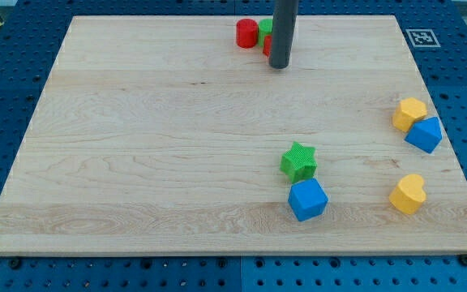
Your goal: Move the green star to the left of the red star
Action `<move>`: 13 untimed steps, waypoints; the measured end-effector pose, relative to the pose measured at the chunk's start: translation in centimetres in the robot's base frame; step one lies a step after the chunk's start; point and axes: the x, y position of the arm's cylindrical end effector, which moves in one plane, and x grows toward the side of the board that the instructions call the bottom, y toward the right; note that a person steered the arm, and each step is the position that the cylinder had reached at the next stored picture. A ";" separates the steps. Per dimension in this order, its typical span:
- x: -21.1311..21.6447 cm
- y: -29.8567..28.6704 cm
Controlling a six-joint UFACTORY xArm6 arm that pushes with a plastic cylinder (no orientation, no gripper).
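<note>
The tip stands at the desk's twelve o'clock edge, amid a cluster there: a red cylinder at its ten o'clock, a green block behind, and a red sliver touching the rod, probably the red star, though its shape is hidden. The end effector is a bare rod, grasping nothing. The green star lies well apart at the tip's six o'clock, touching a blue cube at its own six o'clock, so pushing it toward twelve o'clock looks blocked from the cube side.
</note>
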 end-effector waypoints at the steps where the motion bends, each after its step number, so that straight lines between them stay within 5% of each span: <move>1: -0.7 0.0; 2: -0.1 0.0; 6: 23.3 -6.0; 8: 17.3 3.6; 11: 20.0 9.1; 12: 15.7 10.8; 13: 14.6 5.2</move>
